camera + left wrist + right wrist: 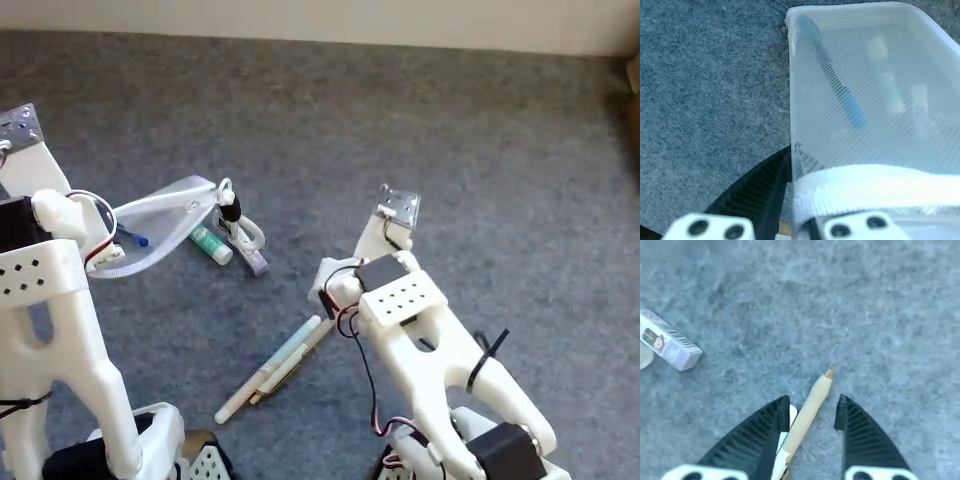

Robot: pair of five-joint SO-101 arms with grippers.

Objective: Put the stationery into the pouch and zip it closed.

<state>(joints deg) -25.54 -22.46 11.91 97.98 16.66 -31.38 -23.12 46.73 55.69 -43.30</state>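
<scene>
A translucent mesh pouch (165,215) lies at the left with its mouth edge pinched in my left gripper (108,250), which is shut on it. Through the mesh a blue pen (840,92) shows inside the pouch (900,150). A wooden pencil (812,407) and a pale pen (268,368) lie side by side on the carpet. My right gripper (812,407) is open low over them, one finger on each side of the pencil's tip end. A green-and-white tube (211,245) and a small white-and-purple box (670,342) lie just outside the pouch mouth.
Grey carpet (450,130) covers the whole surface, with open room at the back and right. A black piece with a white cord loop (240,222) lies by the pouch mouth, next to the box (252,262).
</scene>
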